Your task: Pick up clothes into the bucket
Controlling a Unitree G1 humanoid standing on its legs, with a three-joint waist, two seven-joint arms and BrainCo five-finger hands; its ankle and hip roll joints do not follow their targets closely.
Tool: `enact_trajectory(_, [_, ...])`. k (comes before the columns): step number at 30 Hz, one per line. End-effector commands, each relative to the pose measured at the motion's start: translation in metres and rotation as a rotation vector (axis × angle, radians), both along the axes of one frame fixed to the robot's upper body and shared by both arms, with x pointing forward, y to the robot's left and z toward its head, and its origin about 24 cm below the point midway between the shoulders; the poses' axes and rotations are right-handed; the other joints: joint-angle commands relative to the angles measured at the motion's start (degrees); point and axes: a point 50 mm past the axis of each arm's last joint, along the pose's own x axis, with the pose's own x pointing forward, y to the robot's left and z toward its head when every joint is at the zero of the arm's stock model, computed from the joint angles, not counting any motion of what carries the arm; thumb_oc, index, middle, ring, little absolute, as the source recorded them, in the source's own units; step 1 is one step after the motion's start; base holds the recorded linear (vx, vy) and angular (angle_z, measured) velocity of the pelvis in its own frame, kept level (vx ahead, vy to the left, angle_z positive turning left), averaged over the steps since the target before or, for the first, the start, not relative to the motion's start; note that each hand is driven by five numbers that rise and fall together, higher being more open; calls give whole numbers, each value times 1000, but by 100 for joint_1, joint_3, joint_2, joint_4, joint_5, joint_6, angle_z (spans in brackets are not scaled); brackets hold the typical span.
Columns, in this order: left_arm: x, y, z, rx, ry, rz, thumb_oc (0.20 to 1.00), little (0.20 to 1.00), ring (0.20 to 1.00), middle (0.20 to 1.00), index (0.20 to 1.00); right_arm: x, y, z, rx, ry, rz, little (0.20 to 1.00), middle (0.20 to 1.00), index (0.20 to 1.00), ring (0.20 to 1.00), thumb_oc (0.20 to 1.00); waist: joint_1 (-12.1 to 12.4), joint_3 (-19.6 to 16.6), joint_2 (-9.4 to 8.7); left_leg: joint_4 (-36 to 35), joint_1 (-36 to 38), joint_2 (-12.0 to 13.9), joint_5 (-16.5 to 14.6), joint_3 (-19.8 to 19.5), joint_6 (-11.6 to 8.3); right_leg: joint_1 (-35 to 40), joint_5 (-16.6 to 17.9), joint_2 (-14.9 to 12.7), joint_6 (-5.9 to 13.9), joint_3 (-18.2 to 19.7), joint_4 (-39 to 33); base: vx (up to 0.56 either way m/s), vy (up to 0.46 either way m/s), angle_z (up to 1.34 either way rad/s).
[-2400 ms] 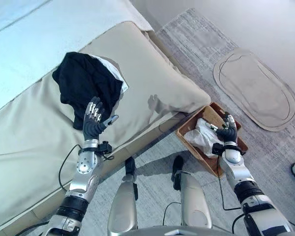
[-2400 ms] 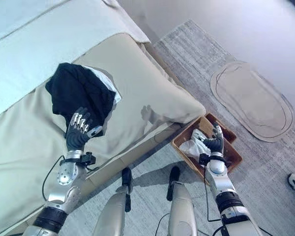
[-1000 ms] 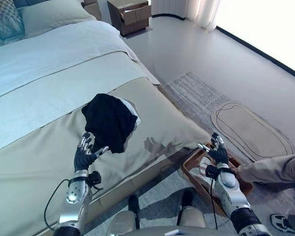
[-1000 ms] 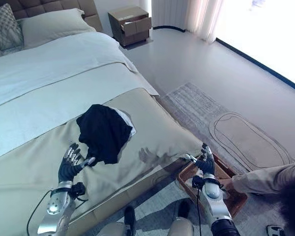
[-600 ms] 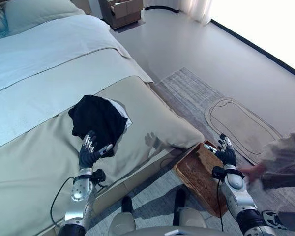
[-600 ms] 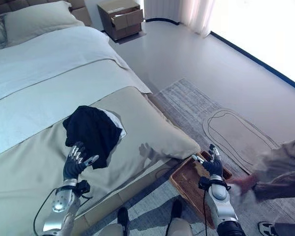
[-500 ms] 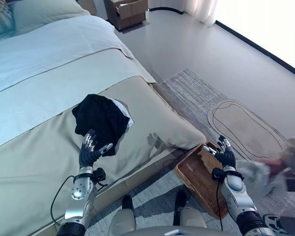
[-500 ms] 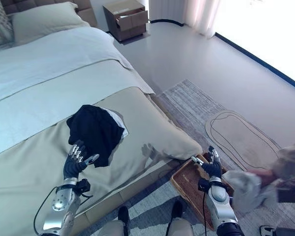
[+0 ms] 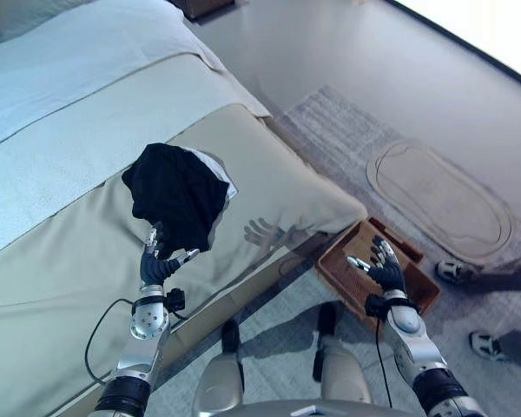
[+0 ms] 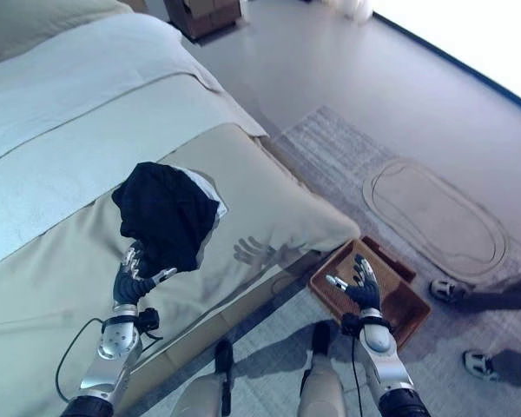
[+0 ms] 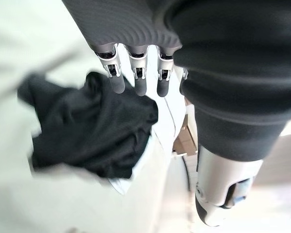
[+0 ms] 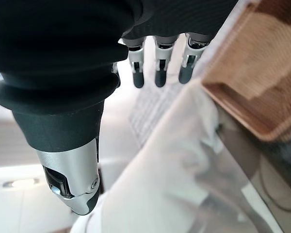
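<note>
since the crumpled black garment (image 9: 174, 193) on the bed (image 9: 61, 261) looks soft, light and floppy, the left hand (image 9: 156, 263), fingers straight and empty, should bunch its raised near folds.

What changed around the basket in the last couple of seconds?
A person took the pale garment out of the wicker basket and stepped back; the basket is now empty. The black garment stays on the bed. Left hand and right hand remain open, holding nothing.

bed (image 9: 61, 226): beige cover, pale sheet further up | black garment (image 9: 175, 193) crumpled on cover, white piece under its edge | floor: grey rug (image 9: 347, 139), oval mat (image 9: 438, 198) on it, brown basket (image 9: 378, 271) by bed corner
</note>
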Motion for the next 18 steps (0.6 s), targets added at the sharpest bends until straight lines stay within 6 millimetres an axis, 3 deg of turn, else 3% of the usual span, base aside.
enact_trajectory(1, [17,11,33,153,-160,88,1000,1000,1000,1000,1000,26,10,42,-18,-199,27,1000,1000,1000,1000,1000,13,183,-99,375,-669,305,331,-118,-200,316,-139,-278,227,220,685,-86,97,-5])
enact_trajectory(10, [65,19,96,378,-342,233,1000,1000,1000,1000,1000,57,22,81,-56,-333,29,1000,1000,1000,1000,1000,-147,851,-339,1052,-1992,290,234,-60,-169,-923,124,-397,325,242,1004,-74,70,-4])
enact_trajectory(12, [71,19,101,390,-349,243,1000,1000,1000,1000,1000,61,23,85,-60,-346,27,1000,1000,1000,1000,1000,-158,900,-362,1167,-2119,302,172,-61,-167,-1017,111,-402,331,249,1040,-21,36,8])
enact_trajectory(13, [80,20,116,436,-378,273,1000,1000,1000,1000,1000,67,24,93,-67,-370,20,1000,1000,1000,1000,1000,-199,1011,-388,1282,-2322,297,152,-78,-162,-1185,154,-432,342,228,1086,-21,60,-23])
enact_trajectory(18, [93,30,149,545,-429,336,1000,1000,1000,1000,1000,75,25,104,-68,-404,4,1000,1000,1000,1000,1000,-248,1131,-446,1494,-2870,250,100,-97,-154,-1681,221,-495,393,186,1196,-12,46,-7])
